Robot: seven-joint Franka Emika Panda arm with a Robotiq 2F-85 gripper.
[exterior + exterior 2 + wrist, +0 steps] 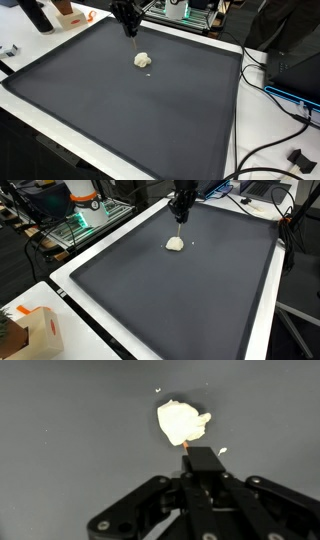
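The black gripper (205, 468) is clamped tight on a slim wood-coloured stick with an orange tip (188, 450), poised at the edge of a crumpled whitish lump (180, 423). The lump lies whole on the dark grey mat (150, 115), and whether the tip touches it cannot be told.

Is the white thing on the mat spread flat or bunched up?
Bunched up: the white wad shows as a rounded, lumpy heap on the dark mat in every view, with no flat sheet spread out.
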